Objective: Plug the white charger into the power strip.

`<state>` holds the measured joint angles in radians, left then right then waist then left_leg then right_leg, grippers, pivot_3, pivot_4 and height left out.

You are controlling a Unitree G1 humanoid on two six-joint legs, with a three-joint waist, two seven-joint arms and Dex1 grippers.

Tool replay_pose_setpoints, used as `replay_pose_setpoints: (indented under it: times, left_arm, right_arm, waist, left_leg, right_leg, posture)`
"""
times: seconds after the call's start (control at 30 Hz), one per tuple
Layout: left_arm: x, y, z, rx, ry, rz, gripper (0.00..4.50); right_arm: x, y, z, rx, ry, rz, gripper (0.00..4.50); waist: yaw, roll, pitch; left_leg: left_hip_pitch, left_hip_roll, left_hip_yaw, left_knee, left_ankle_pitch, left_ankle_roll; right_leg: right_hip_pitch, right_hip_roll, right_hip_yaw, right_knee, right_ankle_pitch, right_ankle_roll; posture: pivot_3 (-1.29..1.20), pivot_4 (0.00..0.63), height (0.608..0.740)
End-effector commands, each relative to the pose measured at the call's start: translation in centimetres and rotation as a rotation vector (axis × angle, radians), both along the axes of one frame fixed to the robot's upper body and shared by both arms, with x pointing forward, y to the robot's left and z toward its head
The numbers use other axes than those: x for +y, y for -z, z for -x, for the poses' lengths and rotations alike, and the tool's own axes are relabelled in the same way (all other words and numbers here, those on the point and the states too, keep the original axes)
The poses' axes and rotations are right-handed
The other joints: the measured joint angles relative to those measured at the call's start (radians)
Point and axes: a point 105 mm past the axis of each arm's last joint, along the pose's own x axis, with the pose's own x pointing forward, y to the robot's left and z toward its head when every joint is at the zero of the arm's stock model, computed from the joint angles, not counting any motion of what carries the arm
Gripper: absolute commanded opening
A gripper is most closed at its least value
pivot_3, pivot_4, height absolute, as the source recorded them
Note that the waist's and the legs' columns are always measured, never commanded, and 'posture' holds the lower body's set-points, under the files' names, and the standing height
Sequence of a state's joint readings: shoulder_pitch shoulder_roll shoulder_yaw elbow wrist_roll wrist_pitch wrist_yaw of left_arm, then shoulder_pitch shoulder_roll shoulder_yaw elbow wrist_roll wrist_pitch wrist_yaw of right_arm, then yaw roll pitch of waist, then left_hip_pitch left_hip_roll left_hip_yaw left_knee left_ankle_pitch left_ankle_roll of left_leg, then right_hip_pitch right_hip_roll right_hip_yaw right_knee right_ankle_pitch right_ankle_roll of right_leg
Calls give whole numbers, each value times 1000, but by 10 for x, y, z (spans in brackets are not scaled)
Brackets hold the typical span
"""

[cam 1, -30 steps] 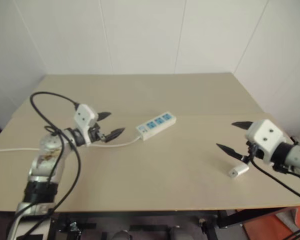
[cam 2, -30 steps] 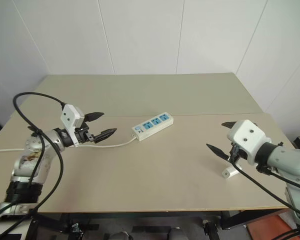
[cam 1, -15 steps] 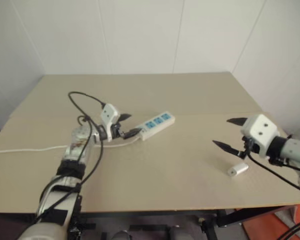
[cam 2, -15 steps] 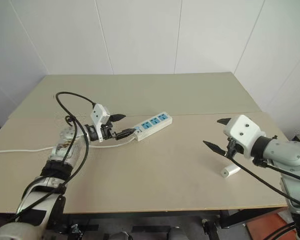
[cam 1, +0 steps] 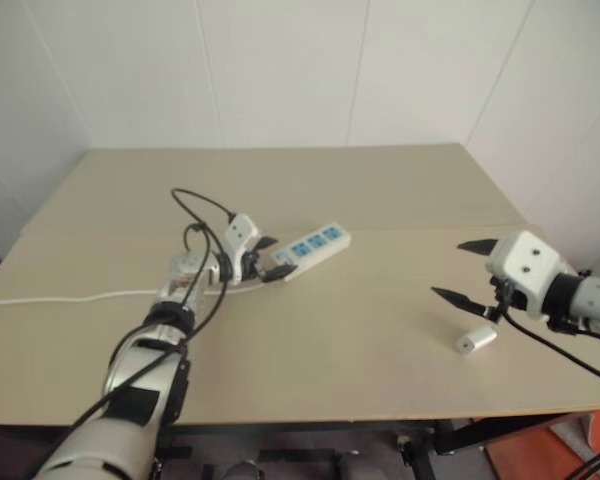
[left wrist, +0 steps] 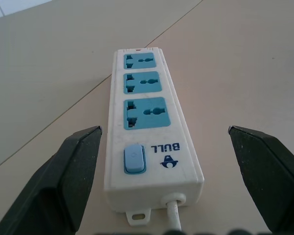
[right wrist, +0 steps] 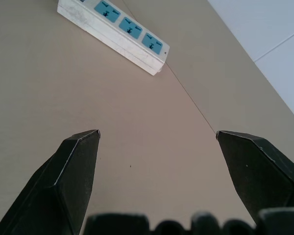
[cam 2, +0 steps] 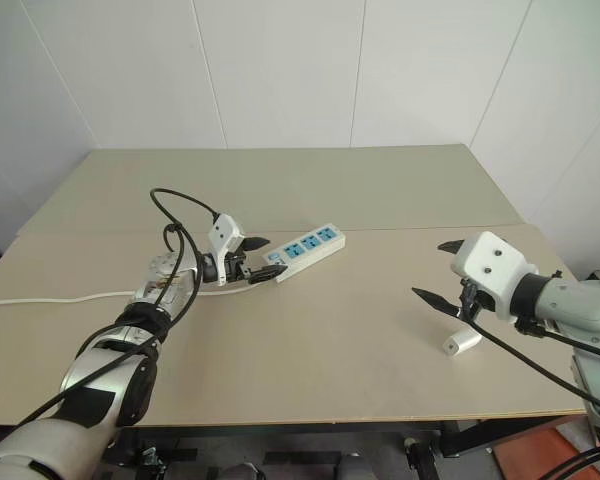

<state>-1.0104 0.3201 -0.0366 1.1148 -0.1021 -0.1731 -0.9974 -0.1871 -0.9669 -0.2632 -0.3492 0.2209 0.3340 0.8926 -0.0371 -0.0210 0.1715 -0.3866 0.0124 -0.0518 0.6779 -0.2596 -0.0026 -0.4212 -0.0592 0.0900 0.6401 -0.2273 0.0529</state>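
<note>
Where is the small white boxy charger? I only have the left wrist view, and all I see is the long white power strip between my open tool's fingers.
Observer: The small white boxy charger lies on the beige table, near its right edge, far from the long white power strip.
Operator: Is the other tool holding it?
Observer: No. The right tool hangs open just above the charger, not gripping it.
Operator: Which end of the strip am I facing?
Observer: Your left tool is at the cord end; the thin white cord runs off toward the table's left edge.
</note>
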Motion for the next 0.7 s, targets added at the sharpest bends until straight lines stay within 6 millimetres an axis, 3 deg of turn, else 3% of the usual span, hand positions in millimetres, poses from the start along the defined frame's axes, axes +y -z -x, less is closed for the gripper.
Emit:
replay_pose_setpoints:
  times: [0.03, 0.3, 0.53, 0.67, 0.7]
  left_arm:
    - [-3, -10, -5, -38, -20, 24, 4500]
    - [-10, 11, -7, 27, -62, -8, 4500]
    - [-20, 18, -9, 55, -87, -19, 4500]
    - [-23, 19, -9, 59, -88, -19, 3300]
    - [-23, 19, -9, 58, -83, -20, 3287]
  right_arm:
    - [1, -16, 5, -65, -5, 6, 4476]
    - [0, -16, 9, -69, 0, 10, 4476]
    - [1, -14, 12, -72, 1, 9, 4476]
    - [0, -13, 14, -72, 9, 10, 4500]
    - [-1, -13, 15, -71, 16, 11, 4500]
  waist:
    - [0, 0, 0]
    - [2, 0, 0]
    - [9, 0, 0]
    - [16, 0, 0]
    - [18, 0, 0]
  left_leg:
    - [0, 0, 0, 0, 0, 0]
    - [0, 0, 0, 0, 0, 0]
    - [0, 0, 0, 0, 0, 0]
    - [0, 0, 0, 0, 0, 0]
    - [0, -1, 0, 0, 0, 0]
  right_leg:
    - [0, 0, 0, 0, 0, 0]
    - [0, 0, 0, 0, 0, 0]
    - [0, 0, 0, 0, 0, 0]
    - [0, 0, 0, 0, 0, 0]
    - [0, 0, 0, 0, 0, 0]
  posture:
    - [0, 150, 740]
    - [0, 150, 740]
    - [0, 150, 740]
    - [0, 150, 740]
    - [0, 150, 740]
